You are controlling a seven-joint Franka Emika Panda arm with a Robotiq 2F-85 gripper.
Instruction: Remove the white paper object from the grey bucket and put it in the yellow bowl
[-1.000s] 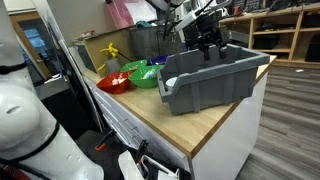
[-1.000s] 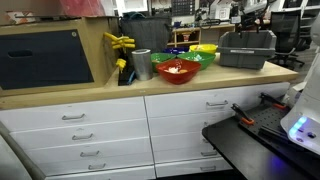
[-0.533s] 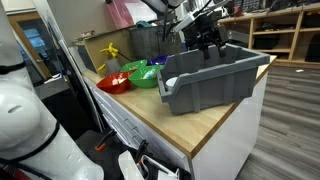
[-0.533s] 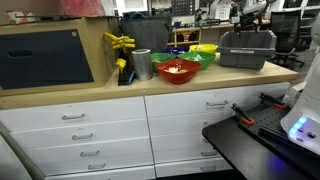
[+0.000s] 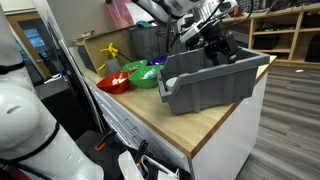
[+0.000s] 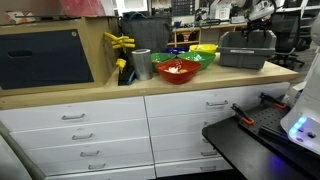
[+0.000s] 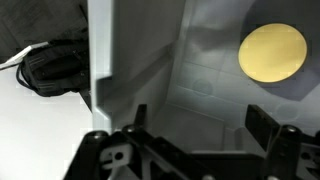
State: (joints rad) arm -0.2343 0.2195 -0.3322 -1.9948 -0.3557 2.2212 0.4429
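**Paper piece hasn't left the bin yet**

Starting at the front edge of the wooden countertop (image 5: 190, 125): the big rectangular grey plastic bin (image 5: 205, 85) sits at one end of the desk, close to the front corner. The Robotiq gripper (image 7: 198, 120) hangs over the bin's open top. Its fingers are spread apart and nothing is between them.

In the wrist view the small round paper piece (image 7: 272, 53) lies on the bin floor, ahead of the fingers and off to one side, not touching them. It looks pale yellow there rather than white, which I'd put down to the lighting.

Farther along toward the middle of the desk are a red plastic bowl (image 6: 175, 70), a green plastic bowl (image 6: 196, 59), and then the yellow plastic bowl (image 6: 204, 48) nearest the back edge. The yellow one is near the bin but apart from it.

So by my read nothing is done. The gripper has yet to go down, close on the paper, lift it, carry it to the yellow bowl and let go.

Hard to see:
- The bin walls hide the paper in one of the exterior views.
- The yellow bowl is partly covered by the green one.
- I can't tell if the paper is flat or cupped.
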